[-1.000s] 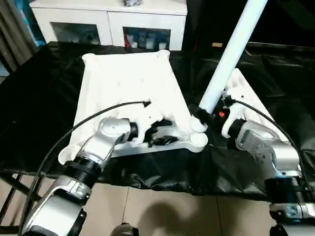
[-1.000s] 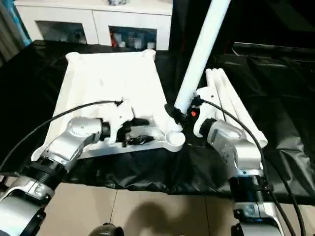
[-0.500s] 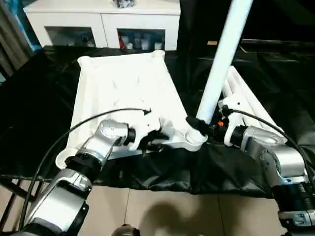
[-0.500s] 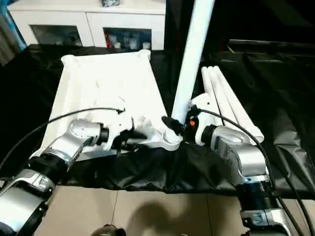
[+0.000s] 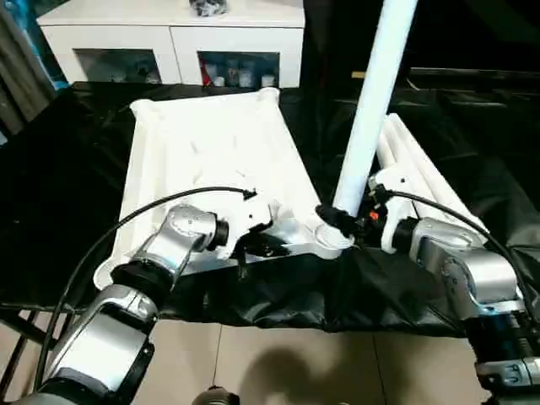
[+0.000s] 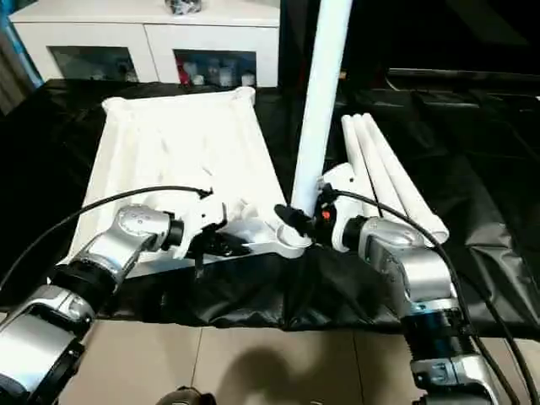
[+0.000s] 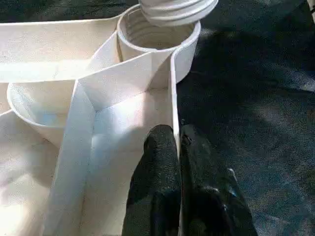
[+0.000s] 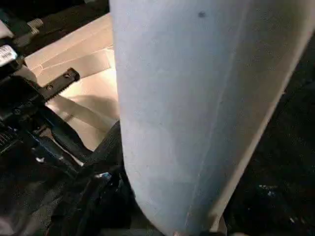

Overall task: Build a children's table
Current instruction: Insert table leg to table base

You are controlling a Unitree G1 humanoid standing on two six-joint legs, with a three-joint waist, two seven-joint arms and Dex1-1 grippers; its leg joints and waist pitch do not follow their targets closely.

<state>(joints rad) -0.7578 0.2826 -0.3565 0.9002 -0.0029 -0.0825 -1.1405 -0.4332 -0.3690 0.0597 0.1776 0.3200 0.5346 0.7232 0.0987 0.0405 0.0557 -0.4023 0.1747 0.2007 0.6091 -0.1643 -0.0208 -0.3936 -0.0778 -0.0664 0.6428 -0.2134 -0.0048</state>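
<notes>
Table top (image 5: pixel 211 160): lay underside up on the black-draped counter (image 5: pixel 67 186).
Left gripper (image 7: pixel 176 147): jaws pinched the top's edge wall, steadying it.
Right gripper (image 5: pixel 337 221): jaws clasped an upright leg (image 5: pixel 371 101) over the corner socket (image 7: pixel 157 37).

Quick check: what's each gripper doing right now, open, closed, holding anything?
Left gripper: jaws closed on the table top's side wall.
Right gripper: jaws closed on the upright leg.
</notes>
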